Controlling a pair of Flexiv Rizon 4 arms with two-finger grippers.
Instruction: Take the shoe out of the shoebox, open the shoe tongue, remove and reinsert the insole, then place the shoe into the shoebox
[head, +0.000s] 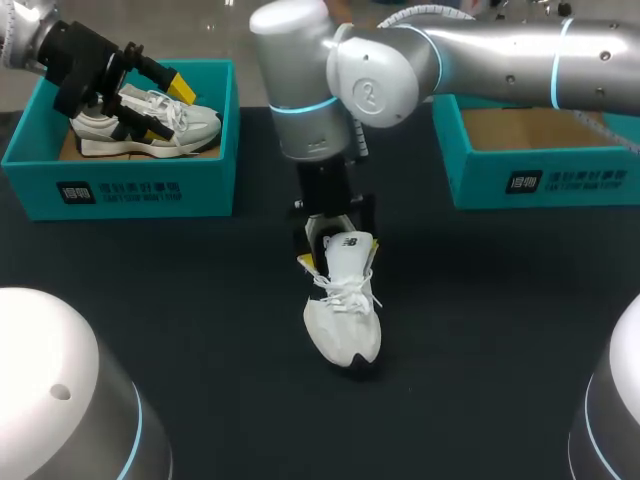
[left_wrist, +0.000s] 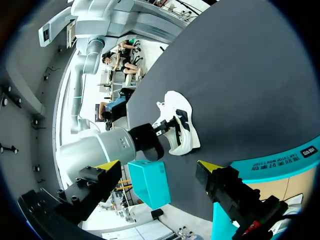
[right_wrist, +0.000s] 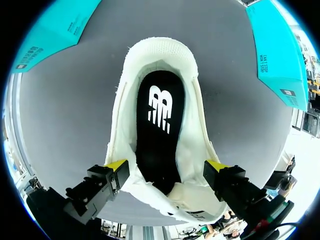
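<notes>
Two teal boxes, two white shoes, two arms. The left shoebox (head: 130, 190), white print on its front, holds the boxed shoe (head: 190, 125); the left gripper (left_wrist: 159, 166) hangs over it, angled in from the corner, fingers spread on nothing. Mid-table stands the second shoe (head: 345, 320) — the right gripper (right_wrist: 166, 165), pointing straight down, pinches its sides. A white logo marks its black insole (right_wrist: 160, 130). The right shoebox (head: 540, 180) bears similar print.
</notes>
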